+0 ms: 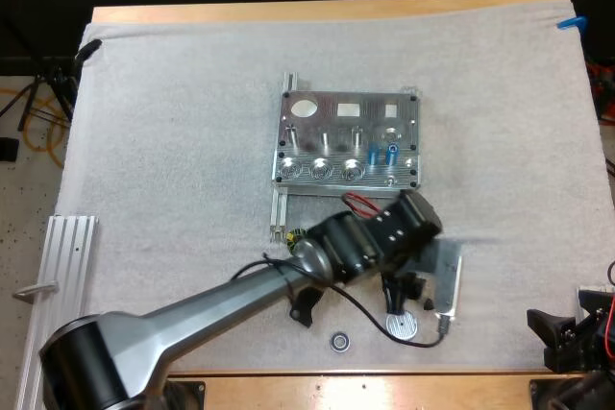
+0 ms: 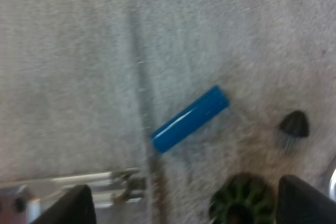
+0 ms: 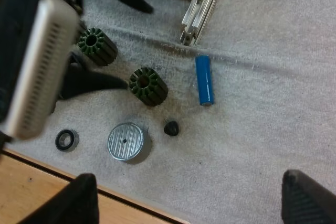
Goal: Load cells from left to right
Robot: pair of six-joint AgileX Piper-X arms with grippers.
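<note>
The metal fixture (image 1: pixel 346 139) sits mid-mat, with two blue cells (image 1: pixel 382 153) standing in its right-hand slots. Another blue cell (image 2: pixel 190 118) lies flat on the mat beside the end of the fixture's rail (image 2: pixel 79 183). My left gripper (image 2: pixel 184 205) hovers over it, open, fingers (image 2: pixel 71 208) wide apart and clear of it. In the right wrist view that same cell (image 3: pixel 204 80) lies just below the rail end (image 3: pixel 202 14), next to the left arm. My right gripper (image 3: pixel 191 203) is open over the mat's front edge, at the table's front right corner (image 1: pixel 562 325).
Two green ribbed cylinders (image 3: pixel 148 86) (image 3: pixel 97 45), a small dark cone (image 3: pixel 171 127), a ribbed metal disc (image 3: pixel 126 141) and a black ring (image 3: pixel 66 140) lie near the loose cell. An aluminium rail (image 1: pixel 62 285) lies at the mat's left edge.
</note>
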